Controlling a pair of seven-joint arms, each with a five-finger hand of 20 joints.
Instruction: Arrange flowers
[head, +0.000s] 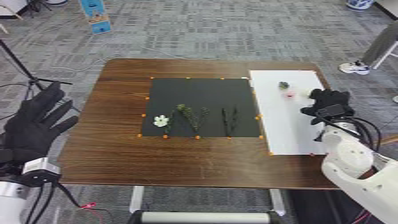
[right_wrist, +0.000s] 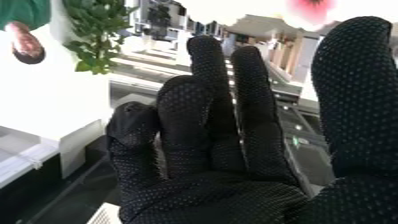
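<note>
"Flowers (head: 161, 120) sit on the black mat (head: 213, 90) and right of it. Left side first?"

"Left hand (head: 35, 117): left of the mat, fingers spread, nothing in it. Swing it in low and it rakes the white bloom (head: 161, 121) on the mat's near left part."

"Then?"

"Green sprigs (head: 186, 111), mid-mat, just right of the bloom. They're bunched, so a wide grab probably drags several. Dark stems (head: 233, 119) on the mat's right part: thin, dark on dark, easy to mislocate and pinch off-centre."

"Past the mat?"

"White sheet (head: 289, 132) along its right side. Small dark green head (head: 283, 85) and pink flower (head: 290, 95) on it, level with the mat's far half. Pale flower (head: 306, 93) next, close to the right hand (head: 330, 101). Can't tell if they touch."

"Right hand state?"

"Right of the mat, fingers loosely apart, thumb clear of them, no pinch. A sideways sweep could shove pale into pink; closing on petals instead of stem could crush the head."
</note>
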